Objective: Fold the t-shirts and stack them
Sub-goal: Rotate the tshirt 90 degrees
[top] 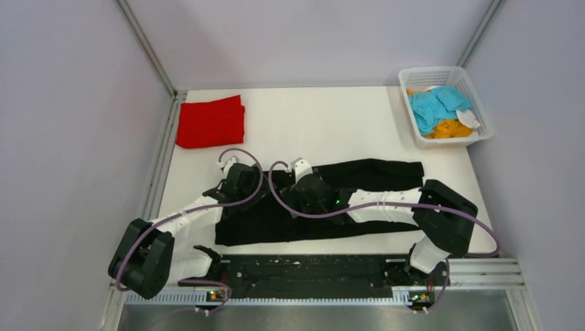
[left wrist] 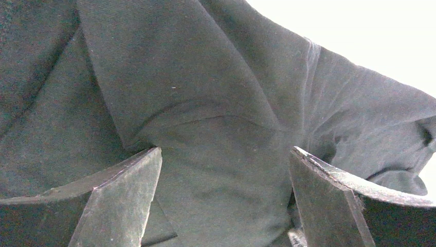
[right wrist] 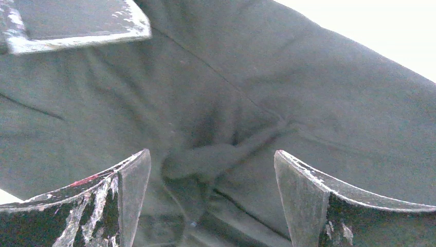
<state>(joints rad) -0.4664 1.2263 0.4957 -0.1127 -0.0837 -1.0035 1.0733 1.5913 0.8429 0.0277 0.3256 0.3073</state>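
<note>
Black t-shirt (top: 383, 174) lies beneath the spread left claw (left wrist: 223, 152) and spread right claw (right wrist: 211, 153).

Pale walls (top: 69, 103) — lilac-grey — enclose a white table (top: 331, 124).

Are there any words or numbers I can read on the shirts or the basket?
None can be read.
The black t-shirt, the folded red t-shirt and the white basket show no writing.
A small white patch in the basket may be a tag, but it is too small to read.

overhead view behind arms, both wrist views close on black t-shirt (top: 372, 172)
</note>
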